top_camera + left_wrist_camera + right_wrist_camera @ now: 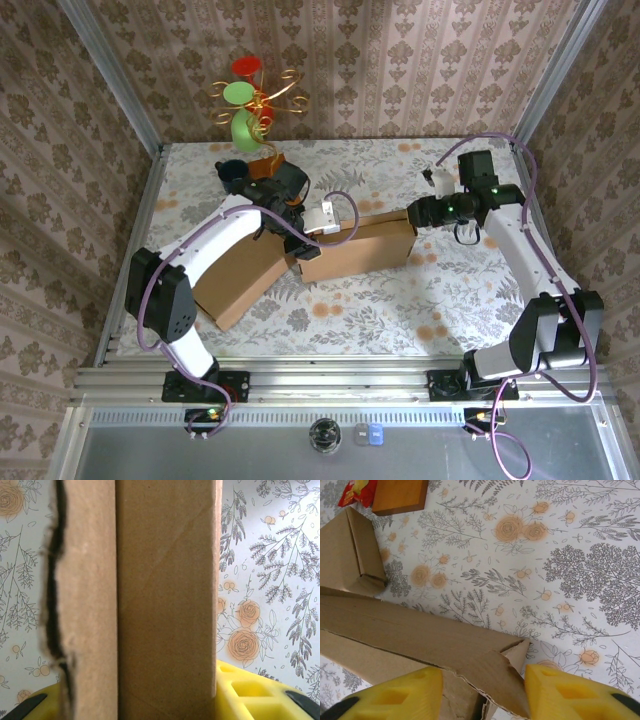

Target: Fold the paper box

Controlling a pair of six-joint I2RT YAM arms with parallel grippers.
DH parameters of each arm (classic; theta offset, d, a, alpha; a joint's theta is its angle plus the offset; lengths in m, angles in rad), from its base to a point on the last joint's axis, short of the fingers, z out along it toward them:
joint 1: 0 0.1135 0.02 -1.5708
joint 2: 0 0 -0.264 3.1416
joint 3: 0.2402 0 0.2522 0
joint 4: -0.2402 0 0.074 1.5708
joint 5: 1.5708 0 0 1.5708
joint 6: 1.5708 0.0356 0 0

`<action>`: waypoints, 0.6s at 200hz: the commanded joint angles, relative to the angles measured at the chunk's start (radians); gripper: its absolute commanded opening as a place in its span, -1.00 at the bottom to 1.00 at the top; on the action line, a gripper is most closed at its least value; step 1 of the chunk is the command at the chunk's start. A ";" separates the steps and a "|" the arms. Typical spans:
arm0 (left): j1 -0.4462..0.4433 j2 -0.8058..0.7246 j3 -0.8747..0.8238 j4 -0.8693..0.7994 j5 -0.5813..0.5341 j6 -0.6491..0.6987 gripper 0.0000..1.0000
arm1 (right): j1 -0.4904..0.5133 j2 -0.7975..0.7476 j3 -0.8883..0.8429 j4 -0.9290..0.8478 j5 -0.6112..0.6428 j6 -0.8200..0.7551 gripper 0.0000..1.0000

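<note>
The brown paper box (pixel 355 250) lies across the middle of the table, with a second, closed cardboard box at the front left. My left gripper (pixel 297 243) is partly open around the box's left part. In the left wrist view a cardboard wall (pixel 165 605) fills the gap between the yellow fingers (pixel 250 690), beside a torn edge (pixel 55 580). My right gripper (pixel 412 215) is closing at the box's right end. There a torn corner flap (pixel 495 675) spans the space between its two yellow fingers (pixel 570 695), and the gripper (pixel 484 692) is still closing on that end.
A wire ornament with red and green discs (pixel 245 95) stands at the back left. Near it are a dark cup (pixel 232 170) and a wooden block (pixel 400 495), with a red packet (pixel 355 490) beside the block. Metal frame rails (pixel 130 230) border the floral tabletop.
</note>
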 commanded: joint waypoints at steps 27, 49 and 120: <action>0.008 0.023 0.006 -0.054 0.002 0.015 -0.16 | 0.003 -0.013 -0.002 -0.011 -0.006 0.037 -0.31; 0.008 0.028 0.009 -0.055 0.002 0.014 -0.16 | 0.003 -0.018 -0.004 -0.018 0.008 0.041 -0.37; 0.007 0.044 0.026 -0.058 0.002 0.011 -0.17 | 0.003 -0.027 -0.017 -0.043 0.045 0.044 -0.52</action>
